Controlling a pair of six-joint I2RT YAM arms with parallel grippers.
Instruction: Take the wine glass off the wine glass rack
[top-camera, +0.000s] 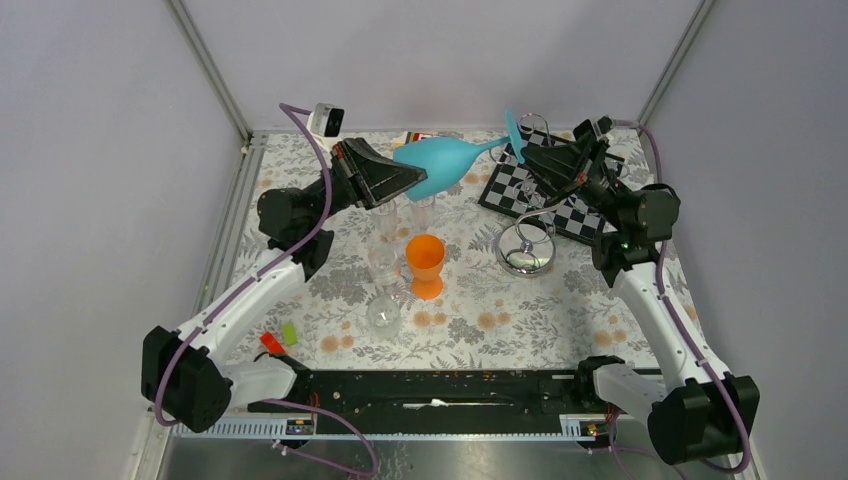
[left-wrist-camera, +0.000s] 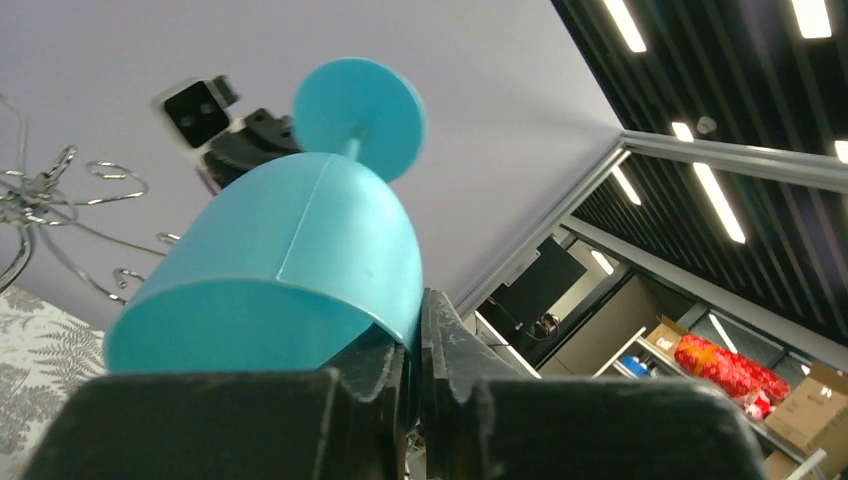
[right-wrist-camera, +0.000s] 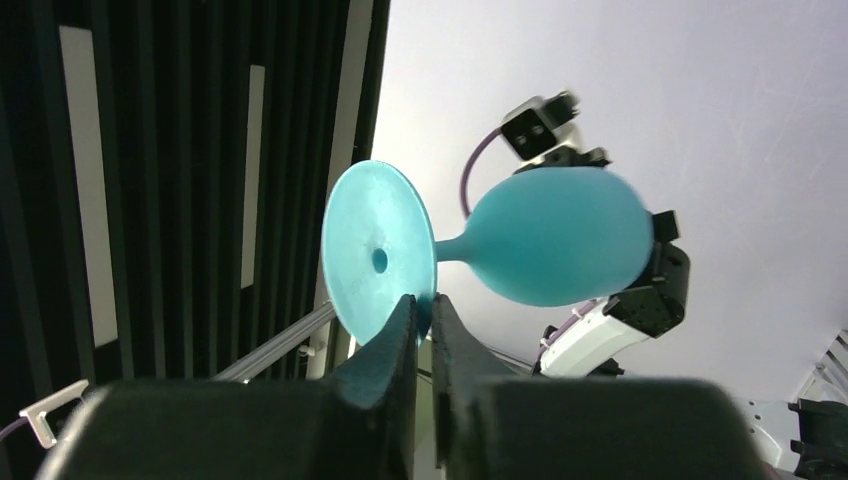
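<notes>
Table centre: orange cup (top-camera: 426, 258); rack (top-camera: 527, 260) ring base at its 3 o'clock. Farther, at 12 o'clock: teal wine glass (top-camera: 440, 163) aloft, lying sideways, foot toward 3 o'clock beside rack's curled arms; clear of them or not, cannot tell. Bowl rim clamped by left gripper (left-wrist-camera: 415, 320); foot edge clamped by right gripper (right-wrist-camera: 425, 305). Glass looks plastic: probably light, stiff, smooth, slippery. 2 thin edge pinches; stem looks the surer hold.
</notes>
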